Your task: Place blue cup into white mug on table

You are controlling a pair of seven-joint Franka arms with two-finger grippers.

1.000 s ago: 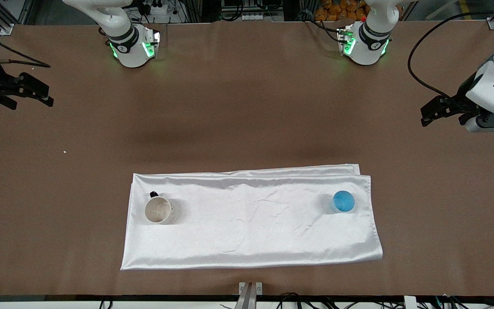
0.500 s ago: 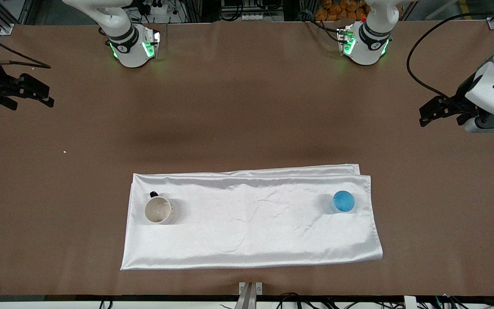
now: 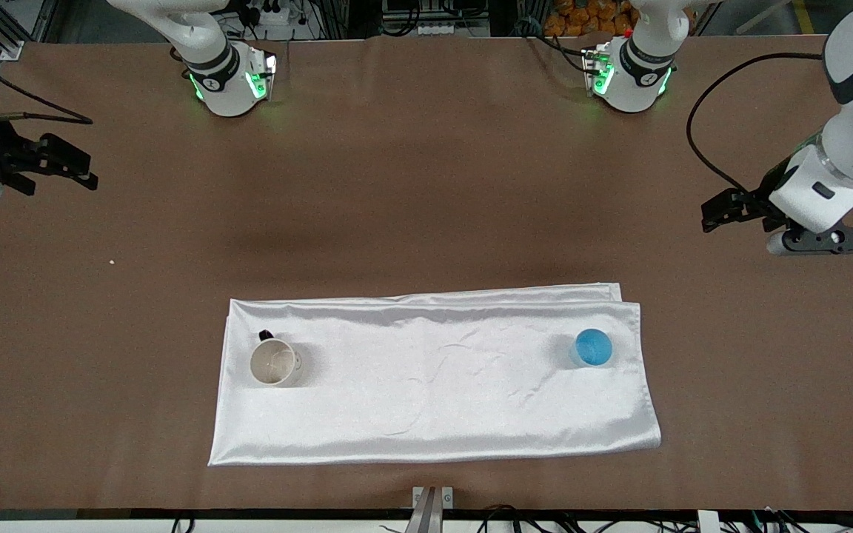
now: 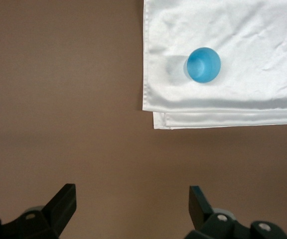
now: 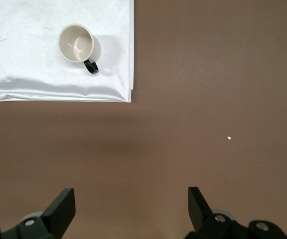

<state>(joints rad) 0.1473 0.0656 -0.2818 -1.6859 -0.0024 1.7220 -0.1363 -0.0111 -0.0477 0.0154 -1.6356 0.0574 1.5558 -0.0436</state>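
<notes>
The blue cup (image 3: pixel 592 347) stands upright on a shiny white cloth, near the cloth's end toward the left arm; the left wrist view shows the blue cup (image 4: pixel 203 64) from above. The white mug (image 3: pixel 275 363) stands upright, black handle showing, near the cloth's end toward the right arm, and the right wrist view also catches the white mug (image 5: pixel 77 43). My left gripper (image 3: pixel 715 211) hangs open and empty over the bare brown table (image 3: pixel 426 185), off the cloth's corner by the cup; its fingers (image 4: pixel 64 204) stand wide apart. My right gripper (image 3: pixel 86 169) is open and empty over bare table.
The white cloth (image 3: pixel 434 407) lies folded on the table, nearer to the front camera than both grippers. A small white speck (image 3: pixel 112 260) lies on the brown surface. A metal bracket (image 3: pixel 432 500) sits at the table's front edge. A black cable (image 3: pixel 700 141) loops from the left arm.
The left arm has swung its gripper lower in the front view and toward the cloth's cup end. The right gripper shifted only slightly. Cup and mug have not moved.
</notes>
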